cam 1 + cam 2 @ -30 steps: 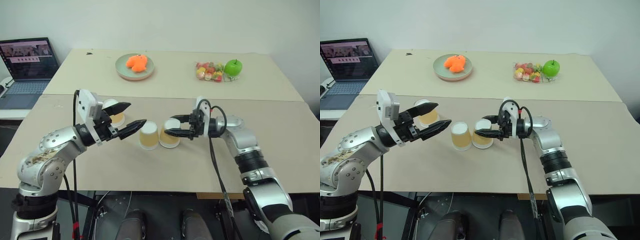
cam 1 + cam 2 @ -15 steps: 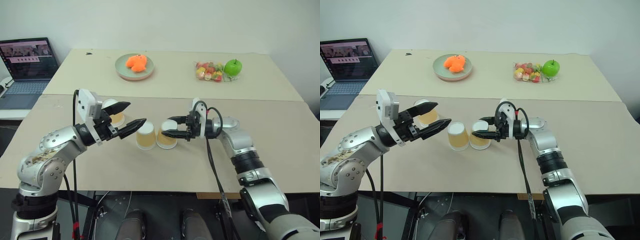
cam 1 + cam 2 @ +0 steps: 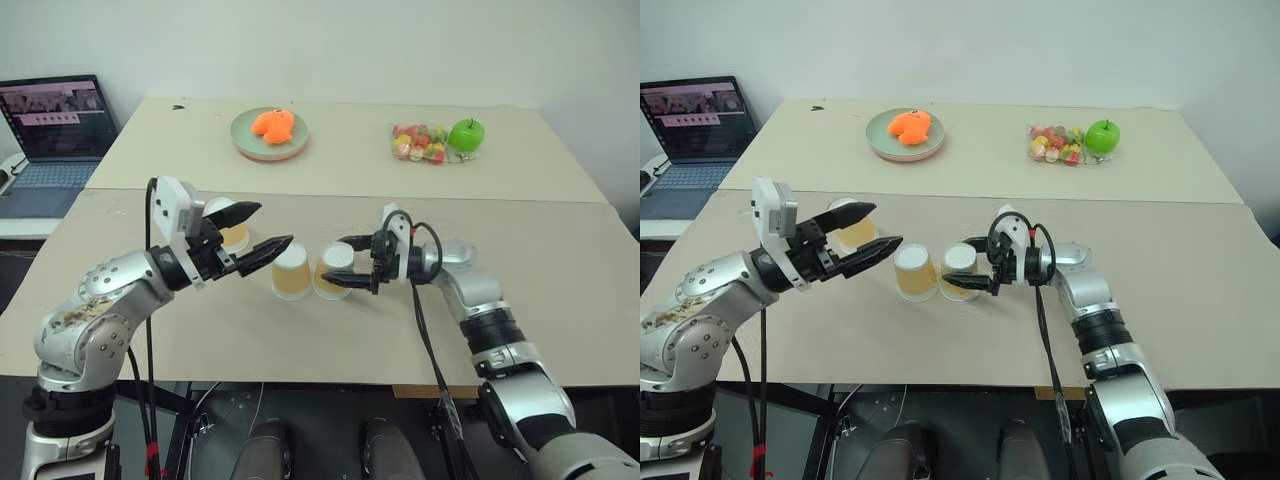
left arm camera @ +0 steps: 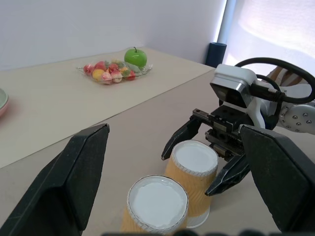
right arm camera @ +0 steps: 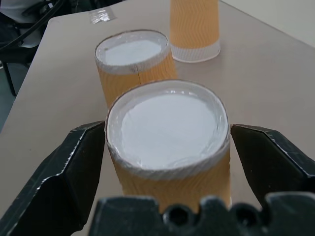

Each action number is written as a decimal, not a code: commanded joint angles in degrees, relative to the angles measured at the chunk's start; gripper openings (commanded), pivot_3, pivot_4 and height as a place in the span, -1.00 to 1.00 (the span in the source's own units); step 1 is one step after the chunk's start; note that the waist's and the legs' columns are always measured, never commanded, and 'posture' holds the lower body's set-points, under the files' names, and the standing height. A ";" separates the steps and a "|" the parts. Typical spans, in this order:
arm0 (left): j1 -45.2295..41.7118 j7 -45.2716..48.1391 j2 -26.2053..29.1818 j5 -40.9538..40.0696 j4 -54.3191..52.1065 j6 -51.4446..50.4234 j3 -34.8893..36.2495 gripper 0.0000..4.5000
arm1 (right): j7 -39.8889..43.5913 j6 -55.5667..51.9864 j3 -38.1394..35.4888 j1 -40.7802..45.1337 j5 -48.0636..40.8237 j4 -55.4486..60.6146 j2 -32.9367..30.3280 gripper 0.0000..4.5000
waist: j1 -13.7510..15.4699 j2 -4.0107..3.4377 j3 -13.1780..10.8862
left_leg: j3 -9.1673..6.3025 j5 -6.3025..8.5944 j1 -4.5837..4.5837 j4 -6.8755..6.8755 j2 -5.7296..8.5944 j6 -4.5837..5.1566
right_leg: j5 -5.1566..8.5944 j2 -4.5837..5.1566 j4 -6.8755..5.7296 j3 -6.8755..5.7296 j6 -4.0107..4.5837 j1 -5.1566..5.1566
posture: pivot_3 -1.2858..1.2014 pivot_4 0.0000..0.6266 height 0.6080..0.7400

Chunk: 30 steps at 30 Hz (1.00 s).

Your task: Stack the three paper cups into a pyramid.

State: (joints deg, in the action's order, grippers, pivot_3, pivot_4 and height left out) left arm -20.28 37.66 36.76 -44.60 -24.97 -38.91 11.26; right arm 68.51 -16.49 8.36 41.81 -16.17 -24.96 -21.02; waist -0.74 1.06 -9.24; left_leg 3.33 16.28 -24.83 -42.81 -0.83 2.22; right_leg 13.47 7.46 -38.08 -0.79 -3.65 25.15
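Three tan paper cups are seen upside down on the beige table (image 3: 560, 270), white bases upward. Two of them stand just beside each other near the middle of the nearer table half: the left cup (image 3: 294, 271) and the right cup (image 3: 336, 270). The third cup (image 3: 232, 226) stands apart, further back and to the left, partly hidden behind the left gripper. No cup is stacked on another, so no pyramid is formed.

The right gripper (image 3: 349, 264) is held level, pointing toward the robot's left, and its jaws are spread wide on either side of the right cup. In the right wrist view a black finger (image 5: 74, 167) is seen on each side of that cup (image 5: 170, 142), with a narrow gap visible between pad and cup wall, so the cup is straddled but not clamped. Beyond it the second cup (image 5: 134, 61) and the third cup (image 5: 195, 27) are lined up.

The left gripper (image 3: 255, 235) is held above the table, pointing forward and to the right, its jaws spread wide and empty. Its lower fingertip is seen just beside the left cup; whether they touch cannot be told.

On the far table half a green plate (image 3: 250, 145) carrying an orange toy (image 3: 272, 124) is placed, and to its right a bag of sweets (image 3: 420, 143) with a green apple (image 3: 466, 133) touching it. An open laptop (image 3: 55, 135) is set on a side surface at the left.
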 commanded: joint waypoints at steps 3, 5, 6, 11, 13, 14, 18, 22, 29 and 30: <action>-1.78 -0.35 -0.07 -1.28 -0.01 0.33 1.76 1.00 | 3.18 -11.06 -6.49 0.62 -9.35 8.90 -4.89 0.97 | 0.05 0.00 0.00 | -0.02 0.00 0.00 0.01 -0.02 0.01 | 0.00 0.00 0.00 -0.02 0.00 0.00 | 0.03 -0.52 0.03; -2.29 -0.67 -0.35 -1.84 0.67 0.15 2.11 1.00 | 3.50 -13.43 -8.25 0.22 -11.65 10.66 -6.40 0.97 | 0.12 0.01 0.00 | -0.02 0.02 0.00 0.00 -0.01 0.03 | 0.00 0.00 0.00 -0.02 0.00 -0.01 | 0.03 -0.52 0.03; -2.73 -1.04 -0.56 -2.35 1.13 -0.09 2.47 1.00 | 3.33 -14.40 -9.12 -0.07 -12.59 11.43 -7.07 0.97 | 0.12 0.01 -0.01 | -0.03 0.02 0.00 -0.01 -0.01 0.03 | 0.00 0.00 0.01 -0.03 0.00 -0.02 | 0.03 -0.52 0.03; -7.25 -8.38 -3.19 -8.27 5.91 -2.67 9.11 1.00 | 1.28 -16.86 -13.78 -4.13 -15.08 15.65 -11.38 0.97 | 0.23 0.05 -0.03 | -0.05 0.04 0.00 0.00 -0.02 0.07 | 0.00 0.00 0.02 -0.05 0.00 -0.03 | 0.03 -0.52 0.03; -7.71 -10.04 -3.37 -8.88 6.41 -3.12 10.13 1.00 | 0.43 -16.84 -14.32 -5.05 -15.32 16.46 -11.90 0.97 | 0.08 0.06 -0.03 | -0.04 0.04 0.00 0.00 0.00 0.08 | 0.00 0.01 0.03 -0.03 0.00 -0.04 | 0.03 -0.52 0.03; -7.52 -11.39 -3.45 -8.82 6.67 -3.30 10.84 1.00 | 0.13 -16.90 -14.82 -5.87 -15.70 17.41 -12.44 0.97 | -0.08 0.06 -0.03 | -0.03 0.05 0.00 0.00 -0.01 0.08 | 0.00 0.01 0.03 -0.01 0.00 -0.03 | 0.03 -0.52 0.03; -2.91 -14.02 -1.56 -6.74 6.53 -3.82 13.79 1.00 | -0.64 -17.19 -16.50 -10.52 -16.72 23.70 -15.31 0.97 | -0.09 0.08 -0.05 | -0.01 0.04 0.00 0.04 -0.02 0.07 | 0.00 0.00 0.02 0.00 0.00 0.00 | 0.03 -0.52 0.03; 3.73 -11.94 1.43 -3.72 6.64 -2.29 15.13 1.00 | -2.00 -18.92 -17.40 -12.68 -18.56 27.04 -16.81 0.97 | -0.06 0.12 -0.07 | 0.02 0.04 0.01 0.04 -0.03 0.07 | 0.00 0.01 0.03 0.04 0.00 0.01 | 0.03 -0.52 0.03; 3.25 -11.15 1.74 5.45 16.44 5.09 12.90 1.00 | -3.71 -20.29 -17.38 -14.92 -21.89 34.39 -16.77 0.97 | 0.80 0.18 -0.10 | -0.02 0.05 0.06 0.03 -0.02 0.08 | -0.05 0.01 0.05 -0.06 0.07 -0.09 | 0.03 -0.52 0.03; 2.79 -10.68 1.58 6.59 17.48 6.09 12.07 1.00 | -4.04 -20.67 -17.45 -15.35 -22.39 35.54 -17.00 0.97 | 0.89 0.18 -0.10 | -0.01 0.06 0.04 0.03 -0.02 0.10 | -0.04 0.01 0.06 -0.06 0.07 -0.07 | 0.03 -0.52 0.03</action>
State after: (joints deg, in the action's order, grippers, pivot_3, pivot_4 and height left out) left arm -15.91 26.02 38.19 -40.73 -8.86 -36.10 24.59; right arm 64.82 -36.36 -7.58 26.80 -35.91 6.11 -37.21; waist 0.15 1.24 -9.34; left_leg 3.31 16.34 -24.79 -42.77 -0.86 2.31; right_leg 13.43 7.47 -38.01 -0.86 -3.58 25.09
